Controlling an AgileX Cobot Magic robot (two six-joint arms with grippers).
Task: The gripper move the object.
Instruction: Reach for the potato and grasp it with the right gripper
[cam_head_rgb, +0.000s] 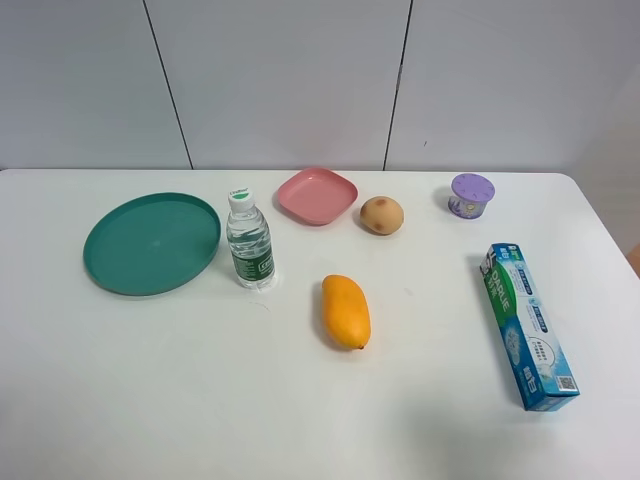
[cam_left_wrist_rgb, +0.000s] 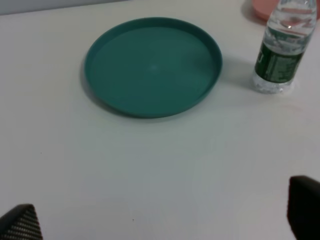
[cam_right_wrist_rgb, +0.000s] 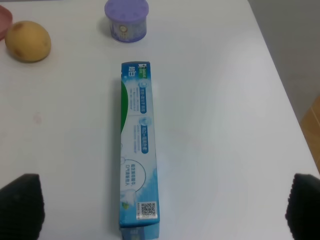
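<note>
- While the high camera looks down on the white table (cam_head_rgb: 200, 400), the small round tan-brown fruit (cam_head_rgb: 382, 215) with a reddish-brown blotch sits towards the far edge. It is close beside the pink rounded-square plastic dish (cam_head_rgb: 317, 195); I cannot tell whether they touch. The purple lidded cup (cam_head_rgb: 471, 195) stands further to the right.
- In that view the clear plastic water bottle (cam_head_rgb: 249, 240) stands upright with a white cap and a green label, the print too small to read. It holds clear water and stands between the round teal plastic plate (cam_head_rgb: 150, 243) and the elongated orange-yellow mango (cam_head_rgb: 345, 311).
- The long blue-and-white toothpaste carton (cam_head_rgb: 530, 325) lies flat near the right edge, its lettering illegible there.
- From my left wrist, my left gripper (cam_left_wrist_rgb: 161, 217) is spread wide. Only its dark fingertips (cam_left_wrist_rgb: 20, 224) show, with table between them. Ahead lies the teal plate (cam_left_wrist_rgb: 152, 65), its whole floor in view, and beside it the water bottle (cam_left_wrist_rgb: 280, 55).
- From my right wrist, my right gripper (cam_right_wrist_rgb: 162, 210) is likewise spread wide. The toothpaste carton (cam_right_wrist_rgb: 137, 150) lies lengthwise in the gap, touched by neither finger. It carries a QR code at its near end and blue panels of script too small to read.
- Beyond the carton stands the purple lidded cup (cam_right_wrist_rgb: 127, 20), its contents hidden. The tan-brown fruit (cam_right_wrist_rgb: 27, 41) rests on the table off to one side, well ahead of my fingers.
</note>
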